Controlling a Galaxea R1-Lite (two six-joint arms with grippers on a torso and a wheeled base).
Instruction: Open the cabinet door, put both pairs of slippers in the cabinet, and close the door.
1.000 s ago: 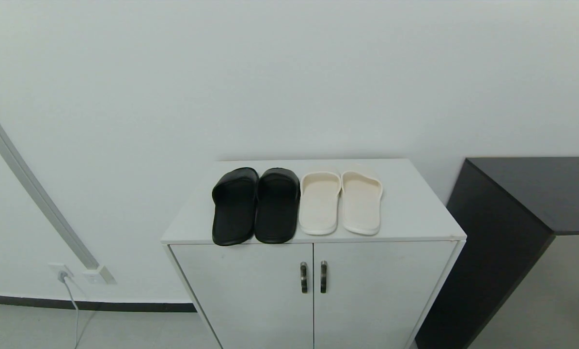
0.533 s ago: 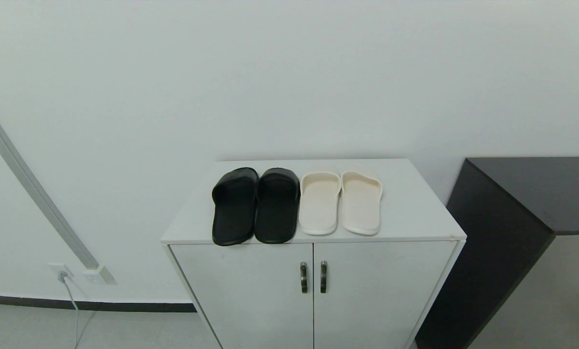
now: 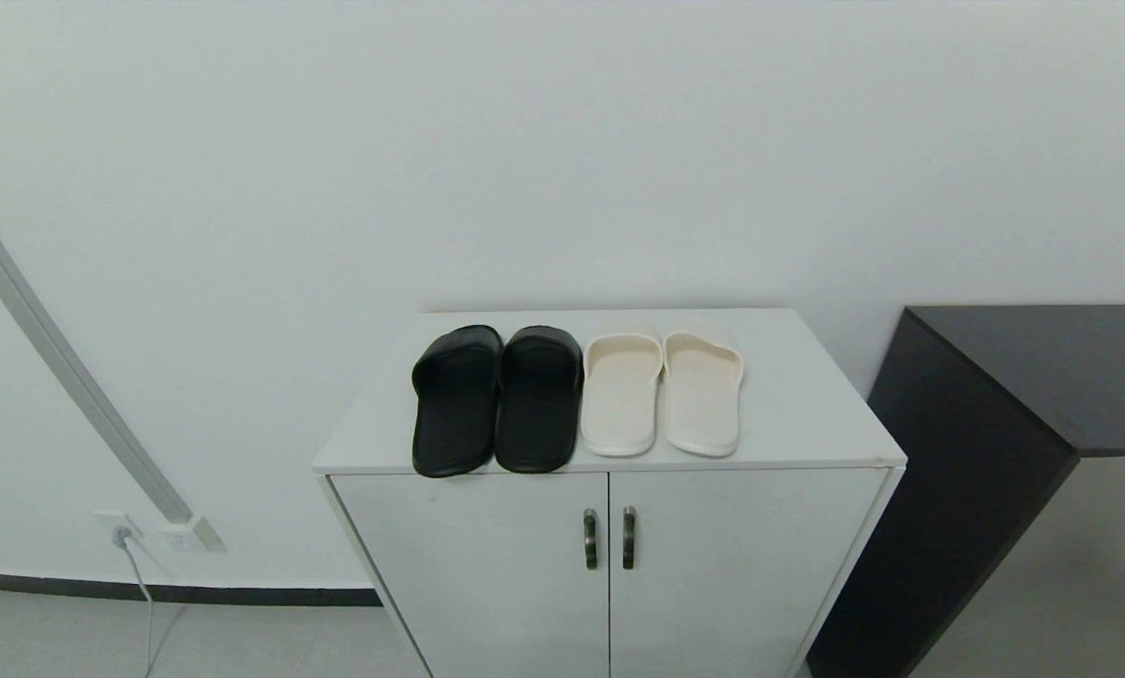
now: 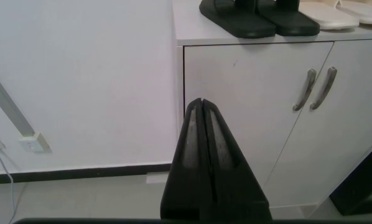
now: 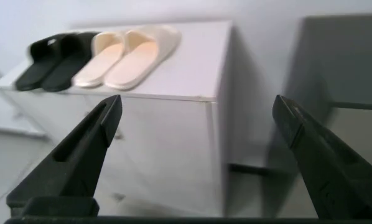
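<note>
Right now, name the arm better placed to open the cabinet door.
Probably left: the left claw, though shut, faces the doors with both handles ahead. The right claw, open, faces the cabinet corner-on.

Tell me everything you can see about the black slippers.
The black slippers are a pair of slides, each with a broad band over the front and a flat sole, matte like rubber. They lie side by side, touching, on top of the white cabinet, heels at its front edge, bands toward the wall. The cream slippers lie close against their right side.
</note>
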